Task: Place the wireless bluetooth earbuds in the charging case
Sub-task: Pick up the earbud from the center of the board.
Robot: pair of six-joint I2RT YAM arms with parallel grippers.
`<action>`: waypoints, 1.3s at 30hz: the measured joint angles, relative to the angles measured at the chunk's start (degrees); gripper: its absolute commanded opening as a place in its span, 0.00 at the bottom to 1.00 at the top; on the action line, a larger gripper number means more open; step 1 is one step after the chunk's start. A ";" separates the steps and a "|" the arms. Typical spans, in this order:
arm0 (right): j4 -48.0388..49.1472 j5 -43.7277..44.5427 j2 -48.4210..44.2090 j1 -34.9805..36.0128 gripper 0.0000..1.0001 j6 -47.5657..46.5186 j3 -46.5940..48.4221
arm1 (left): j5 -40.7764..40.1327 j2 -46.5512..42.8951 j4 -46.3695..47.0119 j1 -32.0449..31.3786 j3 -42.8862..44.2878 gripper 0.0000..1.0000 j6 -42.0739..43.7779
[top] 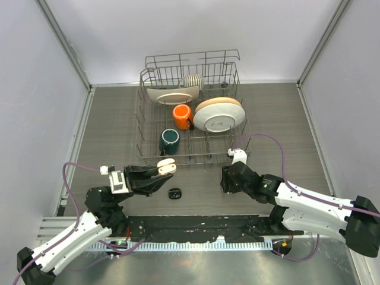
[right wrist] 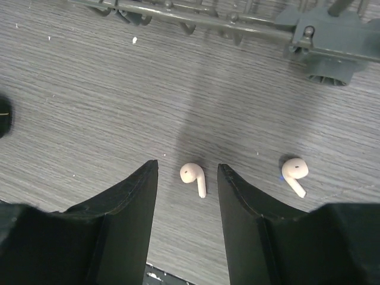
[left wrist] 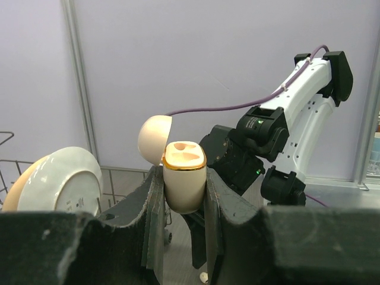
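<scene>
Hovering low by the worktop's near edge, right of middle: right gripper (right wrist: 187, 167) spread wide, holding nothing | cream earbud (right wrist: 191, 174) lies flat between its two fingers, stem running along the gap | second cream earbud (right wrist: 294, 170) just outside one finger | left gripper (left wrist: 184, 175) squeezes the open charging case (left wrist: 183, 189), left of middle.

Wire dish rack (top: 178, 68) sits toward the back of my wood-grain table (top: 279, 124). Inside it: orange mug (top: 181, 114), dark green mug (top: 169, 140), big white bowl (top: 218, 115) on edge, tilted plate (top: 173, 94), ribbed cup (top: 193, 81).
</scene>
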 measured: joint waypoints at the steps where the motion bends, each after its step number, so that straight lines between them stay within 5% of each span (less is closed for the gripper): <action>1: 1.36 0.13 0.00 0.07 0.49 -0.46 -0.55 | 0.00 0.00 -0.17 0.00 0.00 0.00 0.00; 18: 12.87 -0.90 0.70 1.64 0.46 -1.75 -8.81 | 0.00 0.72 -0.37 0.00 0.00 0.00 0.00; 39: 9.31 2.08 4.63 6.95 0.47 5.22 -6.82 | -0.94 -0.28 -1.07 0.00 0.00 0.00 -0.02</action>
